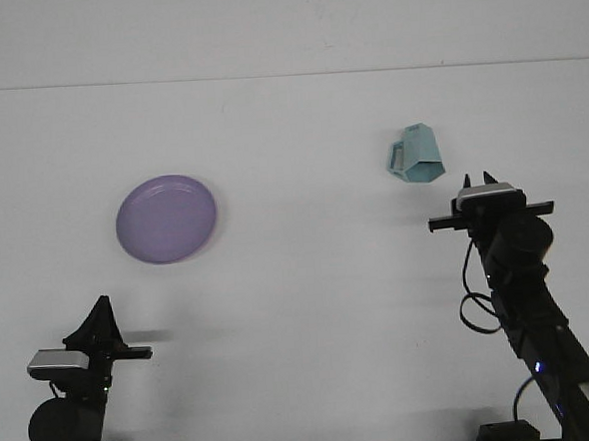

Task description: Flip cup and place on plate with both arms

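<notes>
On the white worktop [298, 280] you see the teal cup [415, 154] lying on its side at right, nothing in it visible. The purple plate [166, 218] sits well apart at left, bare. Your right gripper [477, 179] hovers just below the cup, fingers slightly parted; whether your left gripper [100, 317] is parted cannot be told.

Lab-style robot test bench. Bare white table [298, 280] against a plain white wall [283, 26]; two black arms mounted at the near edge; loose cabling [475, 309] on the right arm [524, 296]. No domestic furnishings.
</notes>
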`<action>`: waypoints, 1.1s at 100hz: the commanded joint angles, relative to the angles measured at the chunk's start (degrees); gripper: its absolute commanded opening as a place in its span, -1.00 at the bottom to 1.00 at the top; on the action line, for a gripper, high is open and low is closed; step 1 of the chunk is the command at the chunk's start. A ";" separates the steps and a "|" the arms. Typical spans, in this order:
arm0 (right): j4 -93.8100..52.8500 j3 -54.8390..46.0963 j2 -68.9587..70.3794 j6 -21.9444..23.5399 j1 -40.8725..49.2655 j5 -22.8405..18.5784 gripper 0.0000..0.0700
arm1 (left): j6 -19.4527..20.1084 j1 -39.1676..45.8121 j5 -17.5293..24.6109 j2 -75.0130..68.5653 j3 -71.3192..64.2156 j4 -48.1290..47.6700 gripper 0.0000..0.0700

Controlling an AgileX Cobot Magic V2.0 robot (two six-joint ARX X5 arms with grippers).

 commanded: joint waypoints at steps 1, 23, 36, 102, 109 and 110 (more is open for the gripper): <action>3.98 0.61 5.11 -2.27 -0.04 -0.07 0.12 | -0.55 0.02 -0.11 -0.02 -1.11 0.66 -0.96; 18.71 0.81 21.07 -7.39 -1.57 -3.30 0.21 | -0.55 0.02 -0.11 -0.02 -1.11 0.61 -0.96; 24.13 2.27 28.92 -9.77 -3.02 -4.61 0.21 | -0.55 0.02 -0.11 -0.02 -1.11 0.61 -0.96; 26.34 23.61 53.64 -14.08 -6.40 -12.76 0.21 | -0.52 0.02 -0.11 -0.02 -1.11 0.42 -0.96; 26.16 25.46 55.08 -14.08 -6.45 -13.60 0.19 | -0.52 0.02 -0.11 -0.02 -1.11 0.37 -0.96; 26.14 25.68 55.23 -14.08 -6.45 -13.64 0.19 | -0.52 0.02 -0.11 -0.02 -1.11 0.35 -0.96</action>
